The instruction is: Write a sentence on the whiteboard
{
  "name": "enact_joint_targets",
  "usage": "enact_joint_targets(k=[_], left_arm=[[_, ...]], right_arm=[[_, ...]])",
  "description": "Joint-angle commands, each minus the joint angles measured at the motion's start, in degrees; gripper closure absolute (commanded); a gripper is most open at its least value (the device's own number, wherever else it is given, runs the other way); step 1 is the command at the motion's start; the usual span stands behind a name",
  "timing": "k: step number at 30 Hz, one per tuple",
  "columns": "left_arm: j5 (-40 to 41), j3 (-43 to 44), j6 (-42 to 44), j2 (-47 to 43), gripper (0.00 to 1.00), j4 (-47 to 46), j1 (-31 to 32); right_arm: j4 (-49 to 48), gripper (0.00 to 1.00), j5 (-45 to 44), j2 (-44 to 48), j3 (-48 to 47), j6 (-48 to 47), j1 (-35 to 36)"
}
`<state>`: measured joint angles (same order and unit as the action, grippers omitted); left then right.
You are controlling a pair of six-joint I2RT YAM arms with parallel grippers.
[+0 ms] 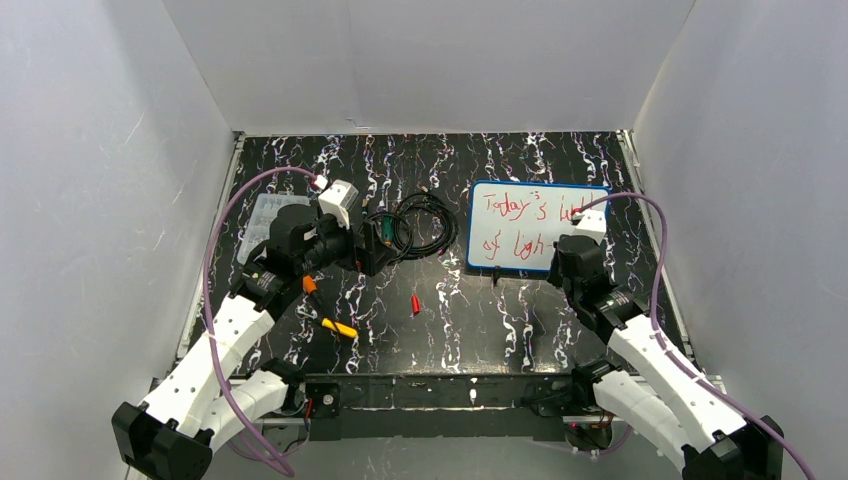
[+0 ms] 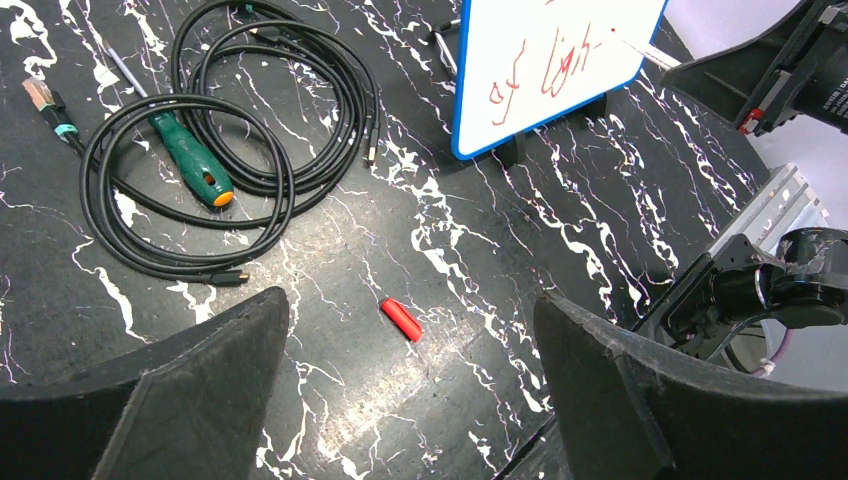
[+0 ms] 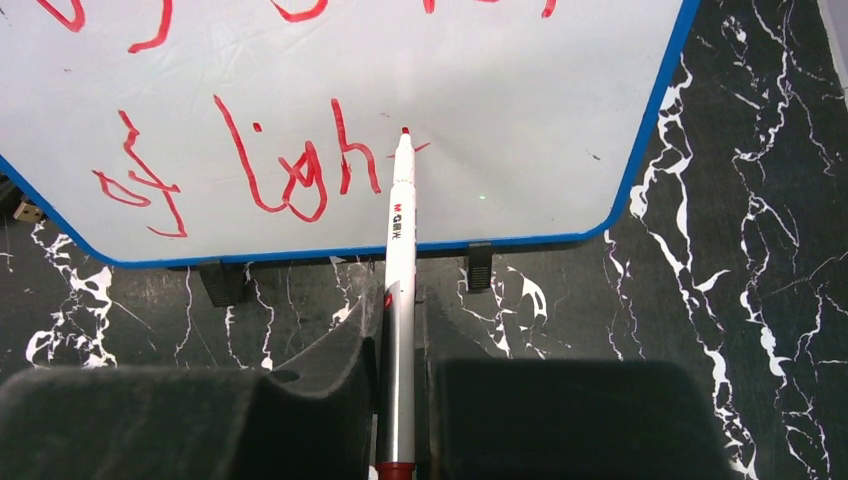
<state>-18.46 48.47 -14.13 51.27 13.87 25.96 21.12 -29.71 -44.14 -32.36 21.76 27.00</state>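
Your whiteboard [image 1: 538, 228] stands on its small black feet toward the far right corner of the desk [image 1: 470, 330]. The sentence [image 3: 270, 170] runs across it in red in 2 lines: the upper one starts "Today's" and the lower one reads "of ligh". The marker [image 3: 398, 290] has its red tip on the white surface just after the "h", at a short red stroke. Your right gripper [image 3: 400, 350] is clamped tight on the marker's barrel. Near the middle of the desk lies a red cap [image 2: 401, 319]. Beyond it, toward the far edge, is a black cable coil [image 2: 230, 150] with a green screwdriver [image 2: 190, 160] lying across it. Your left gripper [image 2: 408, 360] hangs by the left side of the coil with its jaws spread wide, holding nothing.
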Motion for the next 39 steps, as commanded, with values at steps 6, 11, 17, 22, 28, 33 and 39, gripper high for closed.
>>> enact_joint_targets(k=[6, 11, 17, 22, 28, 33, 39], left_arm=[[-0.8, -0.3, 0.0, -1.2, 0.09, 0.1, -0.4], [-0.7, -0.3, 0.0, -1.1, 0.09, 0.1, -0.4], [-0.9, -0.3, -0.1, -1.2, 0.09, 0.0, -0.4], [-0.9, -0.3, -0.1, -1.4, 0.09, 0.1, -0.4], [-0.9, -0.3, -0.1, -1.6, 0.09, 0.1, -0.4], [-0.9, -0.3, -0.1, -1.7, 0.09, 0.1, -0.4], [-0.9, -0.3, -0.1, -1.8, 0.09, 0.1, -0.4]], right_arm=[[-6.1, 0.99, -0.4, -0.9, -2.3, -2.8, -0.2], [-6.1, 0.99, -0.5, -1.3, -2.0, -2.6, -0.2], [-2.8, 0.99, 0.0, -1.4, -0.6, 0.9, -0.2], [-1.2, 0.99, 0.7, -1.9, 0.5, 3.6, -0.2], [0.9, 0.99, 0.6, -2.2, 1.0, 5.8, -0.2], [1.3, 0.99, 1.0, -3.1, 0.9, 6.2, -0.2], [2.3, 0.99, 1.1, -4.2, 0.3, 6.8, -0.2]])
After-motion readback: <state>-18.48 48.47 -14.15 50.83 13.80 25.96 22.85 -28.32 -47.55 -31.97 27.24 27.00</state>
